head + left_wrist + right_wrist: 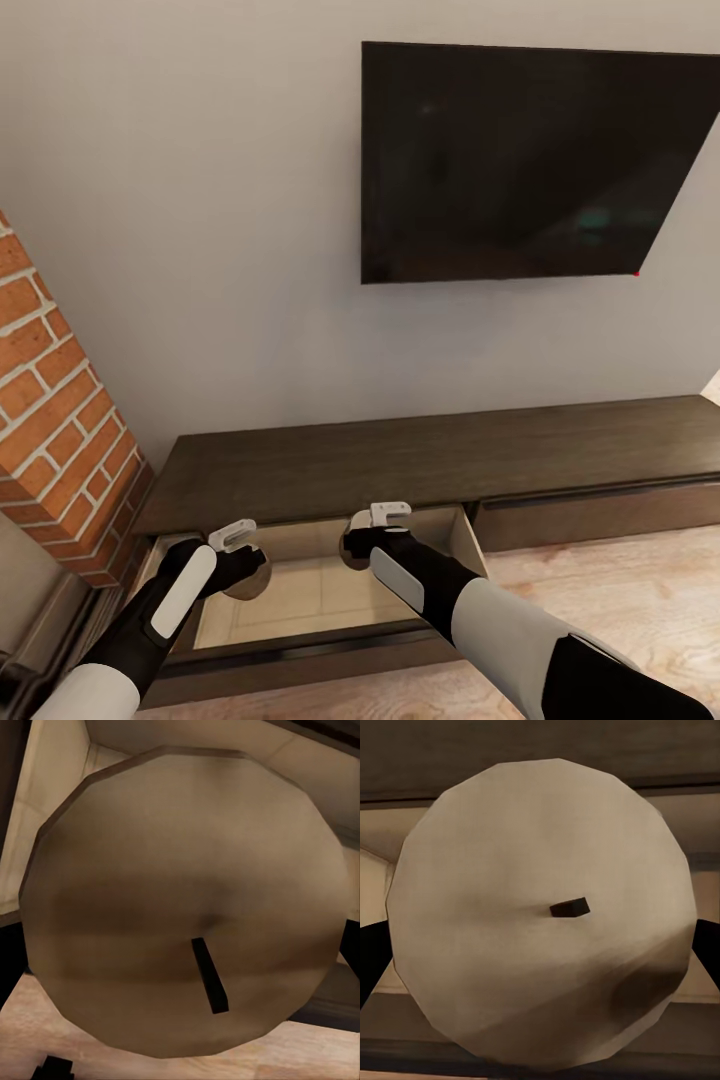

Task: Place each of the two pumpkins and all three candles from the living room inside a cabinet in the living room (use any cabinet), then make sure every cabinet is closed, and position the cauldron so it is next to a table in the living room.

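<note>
The cabinet (430, 455) is a long dark brown TV unit against the wall. Its left drawer (300, 640) is pulled out and shows a pale beige bottom. My left gripper (240, 565) hangs over the drawer's left side, shut on a pale candle (252, 582). In the left wrist view that candle (172, 900) shows its round top and dark wick close up. My right gripper (362, 545) is over the drawer's back right part, shut on a second candle (353, 556). The right wrist view faces that candle's flat top (540, 915) and small wick.
A red brick column (60, 420) stands close at the left, beside the open drawer. A black TV (520, 160) hangs on the wall above the unit. The drawer front (600, 512) further right is shut. Light wood floor (620, 590) lies to the right.
</note>
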